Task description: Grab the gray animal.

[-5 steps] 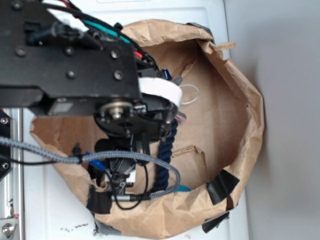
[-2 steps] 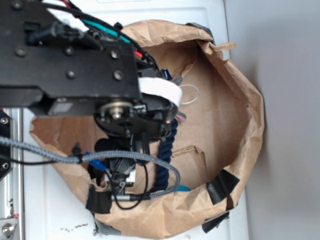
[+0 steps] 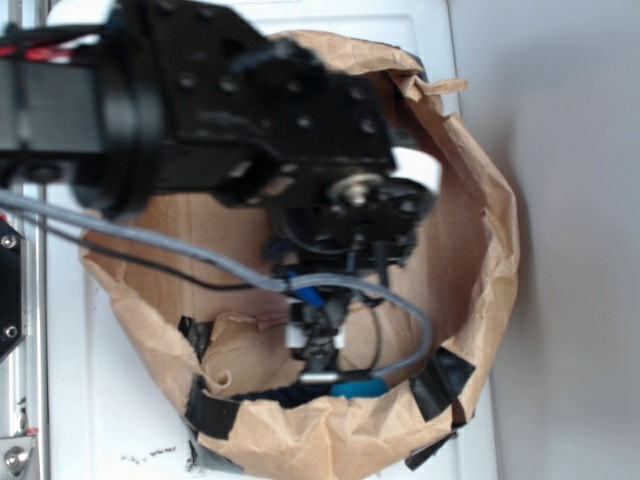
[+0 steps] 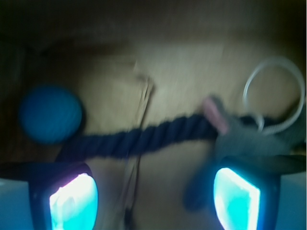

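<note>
Since the shot a second back, the arm point(image 3: 230, 120) had been swung over toward the far wall of the paper bag point(image 3: 490, 230), so the wrist that was parked over the bag's left half was now seen over its middle, blurred from the motion. The navy rope, seen earlier beside the wrist in the exterior view, was hidden there now, apart from a dark strip low in the bag.

The bag was the big thing here: a brown paper ring with a rolled rim, patched with black tape point(image 3: 440, 375), set on a white surface point(image 3: 90, 400). Its brown floor was covered in the middle by the arm, with gray cables point(image 3: 150, 245) draped across.

Inside the bag, in the wrist view, a dark navy rope point(image 4: 144, 136) was laid across the floor. A teal ball point(image 4: 50, 114) was parked at the rope's left end, near it or touching; it couldn't be told through the blur. The gray animal point(image 4: 249, 141) was found at the rope's right end, touching it, a pink-lined ear point(image 4: 214, 115) poking up and its white loop point(image 4: 273, 96) lying just behind.

The gripper point(image 4: 156, 196) was spread wide with nothing held, its right finger point(image 4: 237, 199) overlapping the toy's lower edge.
</note>
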Controlling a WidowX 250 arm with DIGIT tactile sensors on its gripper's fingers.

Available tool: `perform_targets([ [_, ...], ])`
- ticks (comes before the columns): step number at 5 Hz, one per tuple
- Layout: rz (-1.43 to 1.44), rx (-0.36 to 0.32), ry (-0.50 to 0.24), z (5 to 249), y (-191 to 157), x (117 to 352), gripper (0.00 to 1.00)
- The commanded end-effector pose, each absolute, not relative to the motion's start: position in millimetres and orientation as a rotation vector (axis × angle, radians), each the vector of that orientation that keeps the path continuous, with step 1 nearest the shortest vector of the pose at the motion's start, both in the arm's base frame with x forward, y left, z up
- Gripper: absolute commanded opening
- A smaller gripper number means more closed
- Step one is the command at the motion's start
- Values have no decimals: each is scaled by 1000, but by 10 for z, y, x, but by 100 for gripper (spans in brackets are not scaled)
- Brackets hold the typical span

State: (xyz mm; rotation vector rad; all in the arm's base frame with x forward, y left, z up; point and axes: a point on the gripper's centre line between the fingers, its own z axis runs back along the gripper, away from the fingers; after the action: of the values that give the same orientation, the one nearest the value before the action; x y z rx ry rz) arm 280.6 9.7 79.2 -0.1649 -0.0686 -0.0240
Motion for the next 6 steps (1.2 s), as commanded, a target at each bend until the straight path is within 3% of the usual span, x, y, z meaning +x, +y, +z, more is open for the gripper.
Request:
perform_targets([
  [1,-14,-174,-122,998,230,2838,100],
  [2,-39,-207,-103,1178,250,2666,100],
  [4,28,-236,-107,1344,533,2696,100],
  [6,71,-159,-152,1049,389,2795,100],
])
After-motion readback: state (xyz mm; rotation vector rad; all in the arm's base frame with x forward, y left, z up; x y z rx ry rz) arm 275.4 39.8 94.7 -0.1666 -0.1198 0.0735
